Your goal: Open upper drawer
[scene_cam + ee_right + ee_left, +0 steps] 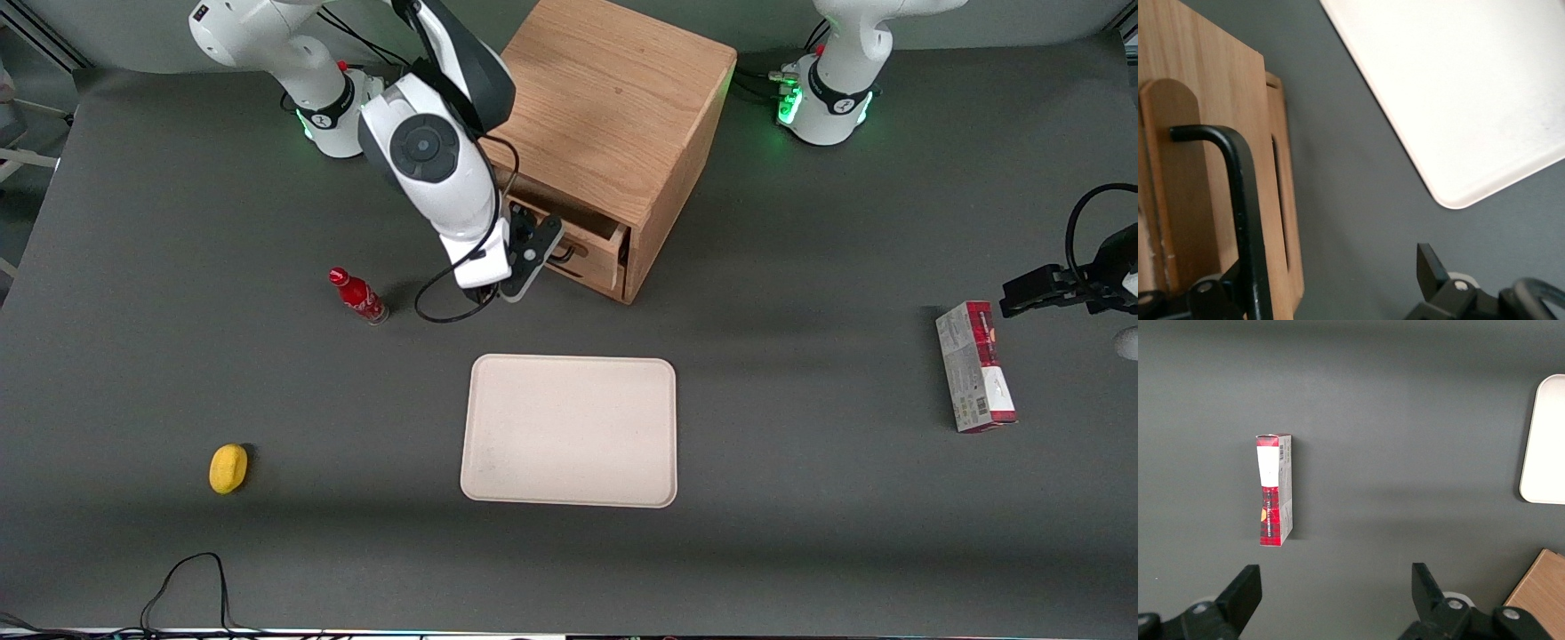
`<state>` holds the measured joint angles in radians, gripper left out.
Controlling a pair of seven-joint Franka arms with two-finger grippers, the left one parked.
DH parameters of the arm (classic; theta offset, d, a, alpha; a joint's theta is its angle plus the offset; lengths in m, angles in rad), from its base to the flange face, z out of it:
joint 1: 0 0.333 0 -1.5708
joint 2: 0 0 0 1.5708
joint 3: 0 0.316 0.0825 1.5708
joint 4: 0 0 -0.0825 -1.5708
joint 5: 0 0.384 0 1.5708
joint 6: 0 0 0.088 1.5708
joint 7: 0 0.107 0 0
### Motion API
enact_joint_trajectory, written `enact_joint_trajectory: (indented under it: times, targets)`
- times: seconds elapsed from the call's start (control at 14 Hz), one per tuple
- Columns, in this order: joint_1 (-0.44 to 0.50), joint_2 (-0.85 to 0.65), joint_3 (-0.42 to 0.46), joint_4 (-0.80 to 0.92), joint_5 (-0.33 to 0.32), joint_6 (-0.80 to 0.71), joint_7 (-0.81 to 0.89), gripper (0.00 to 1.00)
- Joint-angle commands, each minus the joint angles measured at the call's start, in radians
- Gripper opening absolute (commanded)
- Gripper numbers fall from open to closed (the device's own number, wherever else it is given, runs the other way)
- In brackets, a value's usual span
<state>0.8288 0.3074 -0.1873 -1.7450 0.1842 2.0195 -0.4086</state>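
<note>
Front view gave us the wooden cabinet (613, 116) standing on the dark table (800, 533), with the upper drawer (594, 244) pulled a little way out of its front. We saw the gripper (531, 258) just in front of that drawer, at its dark bar handle (1245, 220). From the right wrist camera we found the jaws spread apart, the handle running close by one finger (1205, 300) and the other finger (1431, 270) standing well clear of it over bare table; we could not tell whether any finger touched the bar. Nearer the front camera than the cabinet lay a cream tray (569, 431). A small red bottle (357, 296) stood beside the arm, a yellow lemon-like object (228, 468) lay toward the working arm's end, and a red-and-white box (975, 366) lay toward the parked arm's end.
</note>
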Motion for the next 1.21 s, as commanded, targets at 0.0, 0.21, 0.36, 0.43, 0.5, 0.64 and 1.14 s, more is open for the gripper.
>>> enact_joint_trajectory:
  times: [0.0,0.21,0.36,0.43,0.5,0.64,1.14]
  targets:
    - [-0.033,0.058,-0.001,0.091,0.009,-0.048,-0.061,1.0]
    - [-0.076,0.096,-0.001,0.145,0.009,-0.085,-0.084,1.0]
    - [-0.1,0.124,-0.001,0.191,0.009,-0.111,-0.085,1.0]
    - [-0.114,0.134,-0.001,0.211,0.009,-0.123,-0.085,1.0]
    - [-0.132,0.143,-0.001,0.228,0.009,-0.139,-0.087,1.0]
    - [-0.161,0.168,-0.001,0.271,0.011,-0.166,-0.114,1.0]
    - [-0.215,0.223,-0.001,0.34,0.011,-0.171,-0.166,1.0]
